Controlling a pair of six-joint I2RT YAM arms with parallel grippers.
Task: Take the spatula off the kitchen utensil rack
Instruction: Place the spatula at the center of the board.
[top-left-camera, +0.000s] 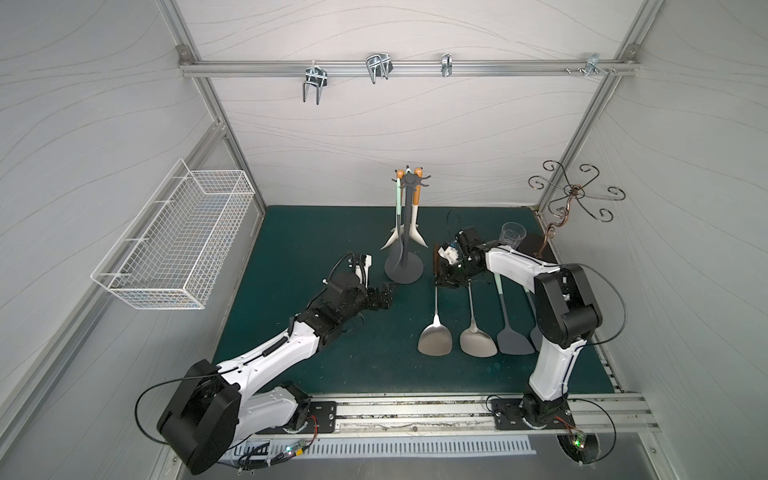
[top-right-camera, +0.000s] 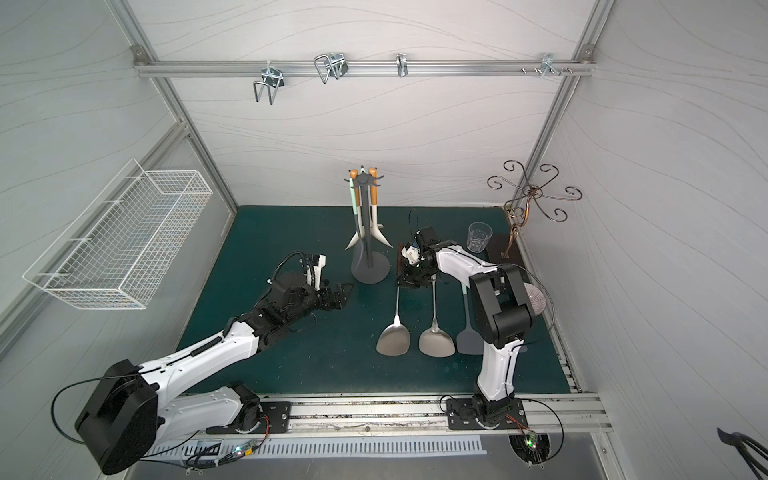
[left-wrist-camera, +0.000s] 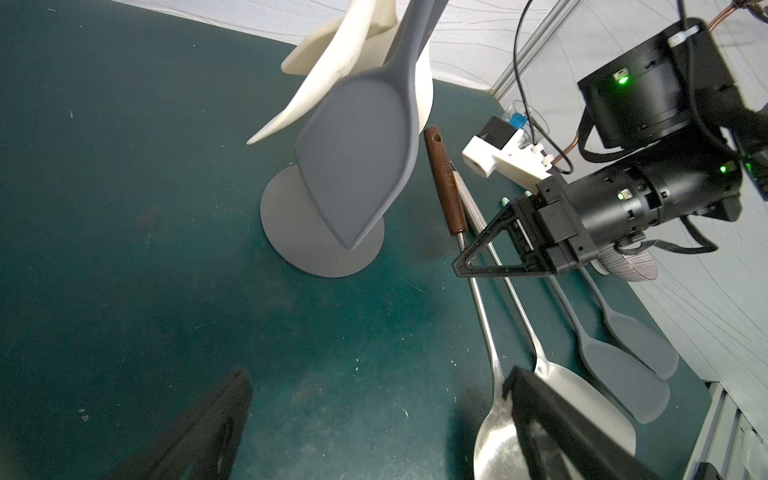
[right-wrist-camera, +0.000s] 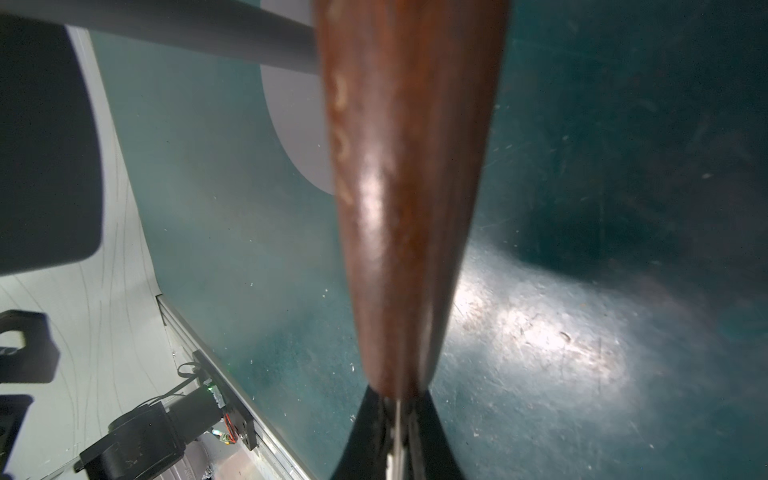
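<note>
Green mat (top-left-camera: 332, 353) inside white-panelled enclosure. Steel spatula (top-left-camera: 434, 338) off the kitchen utensil rack (top-left-camera: 404, 270), blade low beside second steel spatula (top-left-camera: 478, 340), clamped by right gripper (top-left-camera: 440, 282) on the shaft just below the wooden handle (left-wrist-camera: 444, 183). Left gripper (top-left-camera: 388, 295) spread wide, empty, near the rack base. Treat as probably stiff, blade-heavy, slick on bare steel; prefer the wood for hold.
</note>
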